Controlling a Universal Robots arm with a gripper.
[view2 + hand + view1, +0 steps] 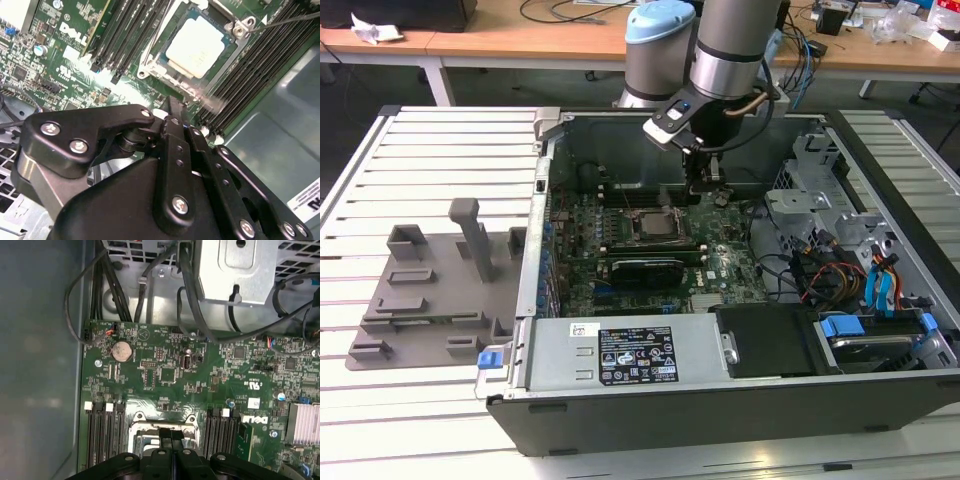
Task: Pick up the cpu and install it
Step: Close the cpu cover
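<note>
The cpu, a small square chip with a pale silver top, lies flat inside the socket frame on the green motherboard. In the exterior view the cpu sits in the middle of the board. My gripper hangs just above the board, a little to the exterior view's right of the socket. Its thin black fingers are pressed together with nothing between them. In the second wrist view the gripper ends short of the socket's edge and does not touch the chip.
The open computer case walls the board in. A long black graphics card lies in front of the socket. Memory slots flank the socket. Cables and a drive cage crowd the exterior view's right. A grey fixture stands outside the case.
</note>
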